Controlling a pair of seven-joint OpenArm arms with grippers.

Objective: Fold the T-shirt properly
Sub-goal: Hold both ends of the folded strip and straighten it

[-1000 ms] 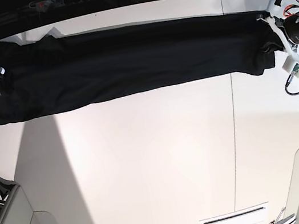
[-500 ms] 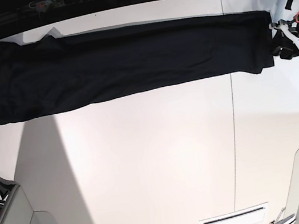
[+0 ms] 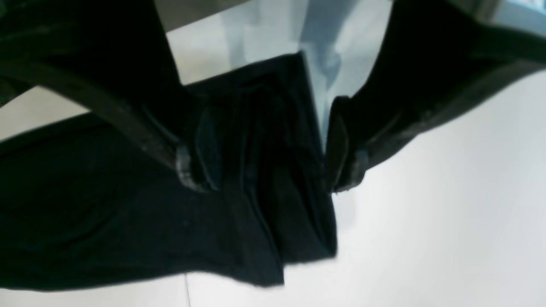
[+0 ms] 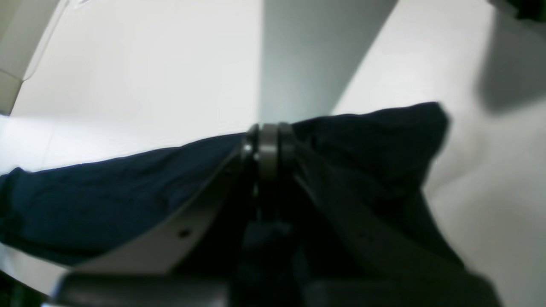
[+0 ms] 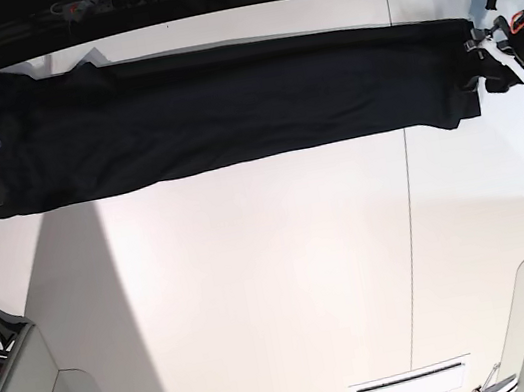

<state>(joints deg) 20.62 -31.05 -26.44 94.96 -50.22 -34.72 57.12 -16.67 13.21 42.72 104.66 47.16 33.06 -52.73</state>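
Since a second ago: both tools have drawn back from the cloth's ends toward the worktop's sides, the left tool's jaws parting and the right tool's jaws coming together; the cloth has barely shifted.

Item: large plain black short-sleeved T-shirt point(image 5: 216, 108) of soft matte fabric, folded into one long narrow band, lying flat across the far part of the white worktop point(image 5: 278, 285), its length running from side to side.

Left tool point(image 3: 266, 164): at the band's end on the base view's right; jaws standing apart, one black pad point(image 3: 200, 149) over the cloth, the other just past the cloth's edge, over bare worktop; whether the pads touch the fabric, cannot tell.

Right tool point(image 4: 268, 147): at the opposite end; jaws pressed together, tips in the air well above the band; no cloth is pinched between them.
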